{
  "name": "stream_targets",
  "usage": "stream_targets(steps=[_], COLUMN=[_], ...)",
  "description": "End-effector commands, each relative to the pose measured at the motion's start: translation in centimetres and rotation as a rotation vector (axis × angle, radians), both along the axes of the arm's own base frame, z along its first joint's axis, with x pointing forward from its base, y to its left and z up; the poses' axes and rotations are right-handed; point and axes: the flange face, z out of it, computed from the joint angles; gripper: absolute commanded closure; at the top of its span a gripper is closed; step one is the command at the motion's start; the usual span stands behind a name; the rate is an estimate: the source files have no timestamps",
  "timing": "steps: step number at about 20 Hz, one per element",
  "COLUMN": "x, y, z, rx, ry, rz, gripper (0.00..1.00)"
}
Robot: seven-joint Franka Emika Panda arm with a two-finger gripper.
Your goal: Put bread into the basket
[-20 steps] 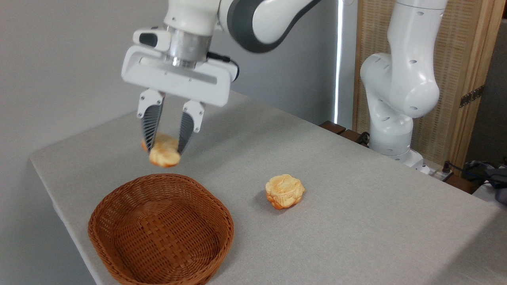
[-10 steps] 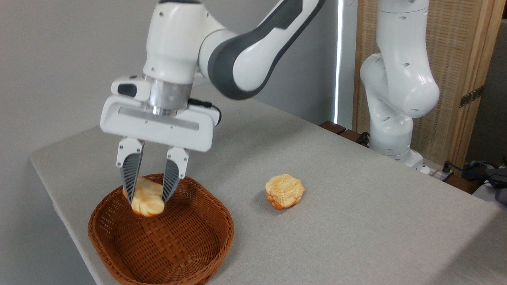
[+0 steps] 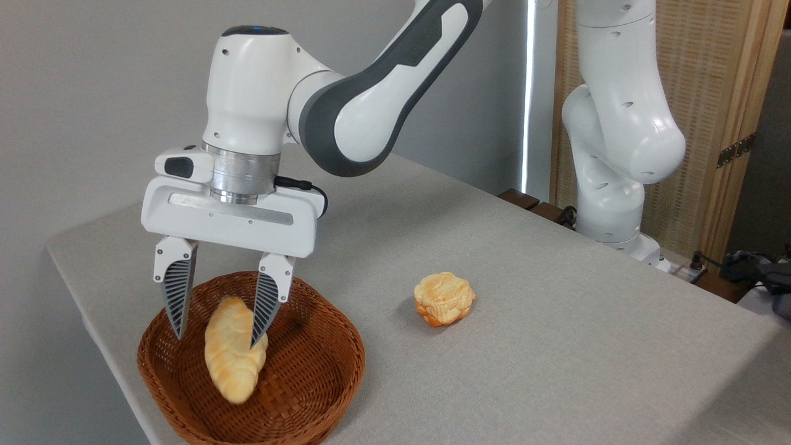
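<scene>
The bread (image 3: 232, 355) lies inside the basket (image 3: 327, 377), long axis running front to back. The basket sits at the table's (image 3: 556, 346) front-left corner. The gripper (image 3: 216, 337) hangs directly above the bread, fingers spread wide and holding nothing. A round bun (image 3: 444, 299) rests on the table, well apart, to the right.

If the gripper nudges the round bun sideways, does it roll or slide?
The round bun looks lumpy and squat, so it would probably slide or tumble, not roll cleanly. The cloth-covered table likely adds drag. It looks light, so a nudge should shift it easily.
</scene>
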Motion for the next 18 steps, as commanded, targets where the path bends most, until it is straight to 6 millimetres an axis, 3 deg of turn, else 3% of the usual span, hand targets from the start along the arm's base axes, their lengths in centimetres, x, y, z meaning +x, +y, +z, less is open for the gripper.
stream_targets(steps=[1,7,12,18], x=[0.3,-1.8,-4.8,-7.3], y=[0.4,2.0,2.6,5.2], z=[1.8,6.6,7.7,9.8], rx=[0.019,0.116,0.185,0.224], ry=[-0.029,0.103,0.262,0.344], rz=[-0.020,-0.228,-0.492,-0.782], gripper=[0.00,0.00,0.00,0.00])
